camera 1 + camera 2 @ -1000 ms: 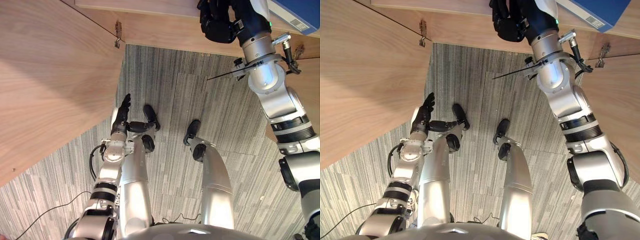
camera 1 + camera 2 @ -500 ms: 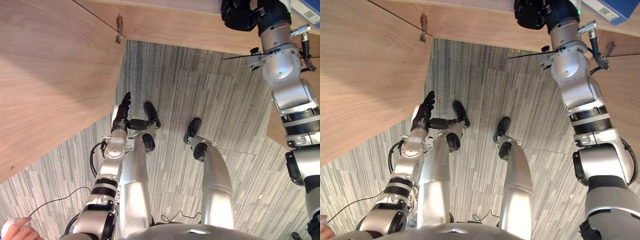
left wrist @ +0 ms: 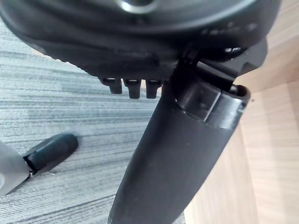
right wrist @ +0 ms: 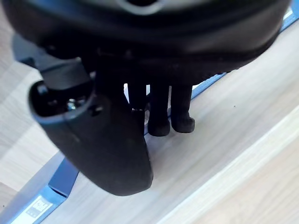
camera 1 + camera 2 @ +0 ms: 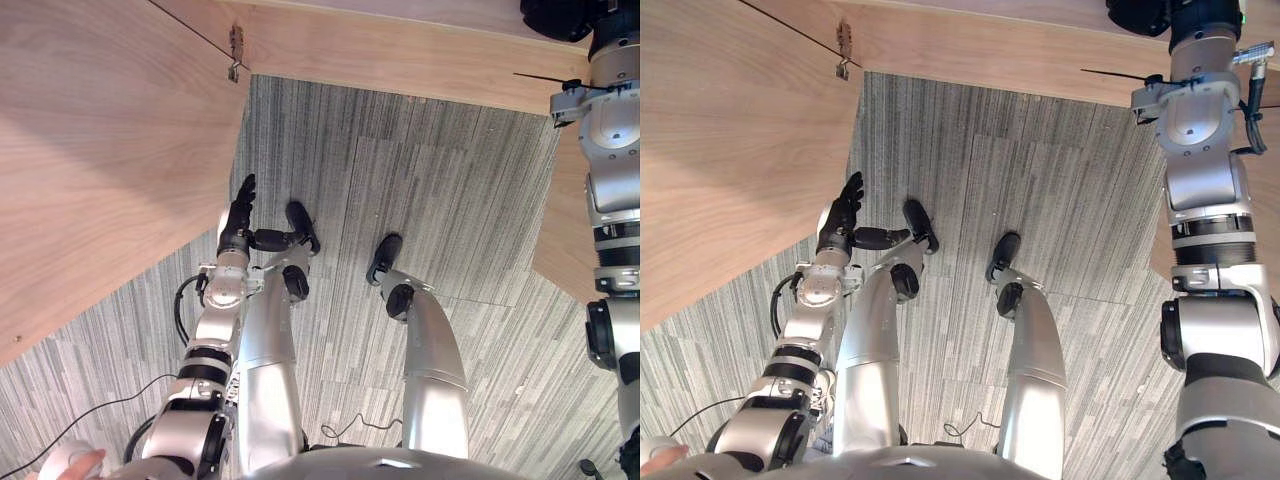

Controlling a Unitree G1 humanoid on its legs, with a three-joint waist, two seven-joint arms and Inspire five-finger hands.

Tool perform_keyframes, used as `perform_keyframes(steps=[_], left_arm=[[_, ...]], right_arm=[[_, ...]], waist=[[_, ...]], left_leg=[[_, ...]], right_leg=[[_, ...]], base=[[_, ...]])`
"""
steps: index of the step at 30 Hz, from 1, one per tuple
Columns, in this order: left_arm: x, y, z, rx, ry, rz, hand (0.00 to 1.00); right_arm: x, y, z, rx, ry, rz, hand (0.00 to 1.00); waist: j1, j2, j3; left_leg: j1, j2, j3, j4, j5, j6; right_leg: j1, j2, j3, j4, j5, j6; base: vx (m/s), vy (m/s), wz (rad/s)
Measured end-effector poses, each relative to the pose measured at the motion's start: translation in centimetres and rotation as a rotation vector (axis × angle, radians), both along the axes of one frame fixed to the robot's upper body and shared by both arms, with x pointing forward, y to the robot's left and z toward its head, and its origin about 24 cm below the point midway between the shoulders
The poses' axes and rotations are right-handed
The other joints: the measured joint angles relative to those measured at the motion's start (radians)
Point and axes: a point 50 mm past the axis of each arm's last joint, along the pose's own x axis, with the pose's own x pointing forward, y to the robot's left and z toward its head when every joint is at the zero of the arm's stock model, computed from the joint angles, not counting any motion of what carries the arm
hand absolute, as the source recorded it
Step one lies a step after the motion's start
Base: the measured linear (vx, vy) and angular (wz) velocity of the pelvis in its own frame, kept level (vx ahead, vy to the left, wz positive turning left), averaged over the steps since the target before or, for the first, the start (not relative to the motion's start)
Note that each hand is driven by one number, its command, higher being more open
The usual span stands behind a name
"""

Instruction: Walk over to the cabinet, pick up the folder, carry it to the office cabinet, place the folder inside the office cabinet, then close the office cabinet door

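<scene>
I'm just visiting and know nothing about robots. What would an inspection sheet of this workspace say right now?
Surface: light wooden cabinet shelf, carrying the folder.
Job's things: flat blue folder with a white label lies on that shelf; light wooden cabinet door stands open, with a metal hinge at its corner.
Clutter: nothing seen.
Hands: right hand reaches up into the cabinet, at the folder, grip unclear; left hand hangs open beside the door, holding nothing.
Cables: thin black cables on the carpet.
Surroundings: grey striped carpet floor; a person's hand at the lower left corner.
</scene>
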Motion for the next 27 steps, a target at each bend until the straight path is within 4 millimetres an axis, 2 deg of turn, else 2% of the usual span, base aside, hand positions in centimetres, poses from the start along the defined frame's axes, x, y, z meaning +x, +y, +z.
perform_keyframes(steps=[8,19,27], left_arm=[[0.9,-0.1,1.1,-0.024,-0.024,0.006,1.00],[1.6,0.0,1.5,-0.069,-0.028,0.042,1.00],[1.4,-0.2,1.1,-0.080,-0.017,0.054,1.00]], right_arm=[[0.0,-0.6,0.6,0.032,-0.005,-0.024,0.00],[0.4,-2.1,3.0,0.187,-0.028,-0.076,0.00],[0.8,-0.6,3.9,0.301,-0.072,0.002,0.00]], waist=[[-0.001,-0.005,0.003],[-0.009,-0.011,0.011],[-0.022,-0.010,0.022]], left_leg=[[-0.010,0.005,0.000,0.014,-0.005,0.005],[-0.008,0.010,0.011,0.014,-0.005,0.007],[0.003,0.007,0.021,-0.010,0.015,0.009]], right_leg=[[-0.005,0.001,0.000,0.004,0.000,0.000],[-0.011,0.004,0.012,-0.001,0.012,0.005],[-0.018,0.006,0.018,0.000,0.020,0.001]], base=[[0.01,0.033,-0.01],[0.00,0.017,-0.02],[0.00,0.006,-0.01]])
